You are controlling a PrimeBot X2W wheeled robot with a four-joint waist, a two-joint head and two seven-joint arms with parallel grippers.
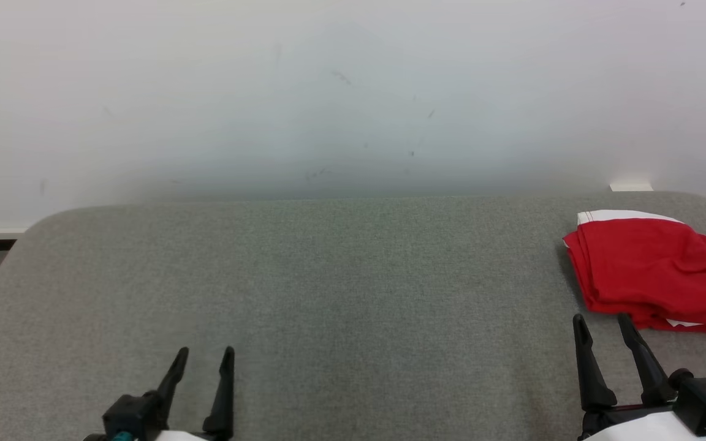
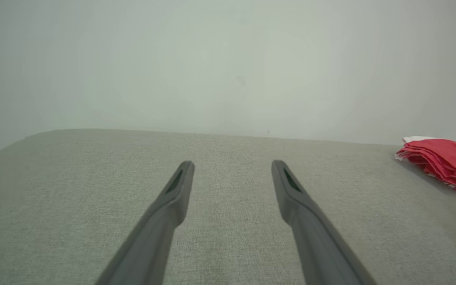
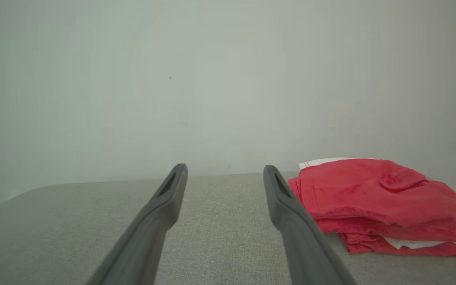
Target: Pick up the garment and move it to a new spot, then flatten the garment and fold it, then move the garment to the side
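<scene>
Prob. a bare lab rm: grey fabric-covered table (image 1: 328, 275) w/ scuffed white wall (image 1: 328, 92) behind.

No lettering, label, brand mark or number is legible: the red garment (image 1: 653, 269), the grey tabletop (image 1: 328, 275) and the pale wall (image 1: 328, 92) behind carry no readable writing.

The garment (image 1: 653, 269) runs off the right edge in all three views, so its full outline cannot be told. A white strip (image 3: 418, 242) under its red folds is mostly hidden. The table (image 1: 328, 275) is cut by the bottom and side edges. The left gripper (image 1: 206, 350) and right gripper (image 1: 601, 318) are cut off at the bottom edge. A white piece (image 1: 630, 185) behind the table is too small to identify.
</scene>
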